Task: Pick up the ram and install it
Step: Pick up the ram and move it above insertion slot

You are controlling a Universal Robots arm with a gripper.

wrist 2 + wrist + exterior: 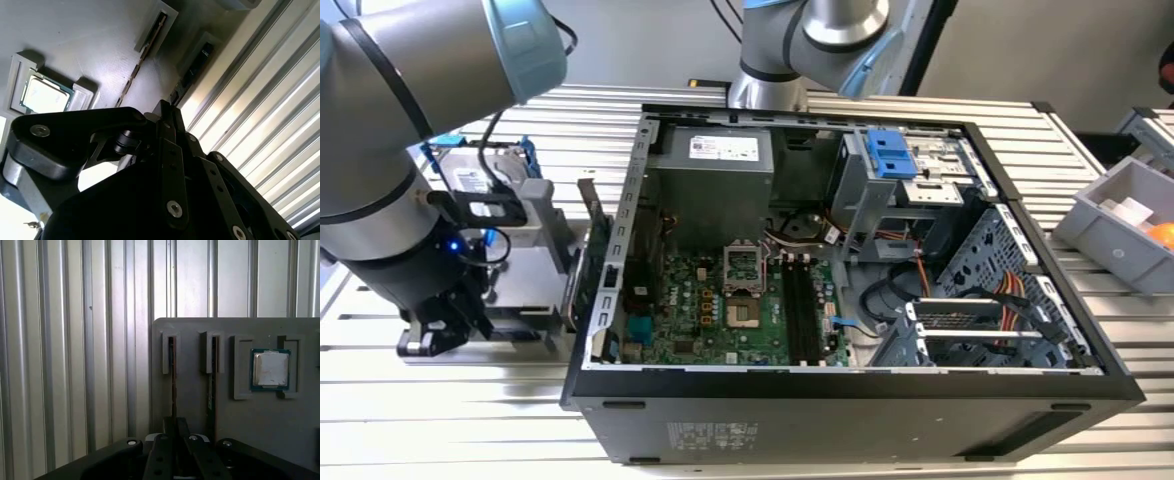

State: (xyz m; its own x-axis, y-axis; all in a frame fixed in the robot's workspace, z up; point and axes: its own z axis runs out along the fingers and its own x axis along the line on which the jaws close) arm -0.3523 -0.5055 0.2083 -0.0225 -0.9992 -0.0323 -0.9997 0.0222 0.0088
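You have a ribbed silver metal desk (467, 415) spanning the exterior view, its slats (270, 90) gleaming under bright light in the second wrist view, with a plain grey wall (1041, 50) at upper right and a grey bin (1118, 212) at the right edge.

I see a ribbed silver metal counter (60, 365), shiny and smooth; a matt grey plastic tray (240, 430); the black tool (175, 424), semi-gloss with bright metal screws; a square processor (270, 369) with a dull metal lid.
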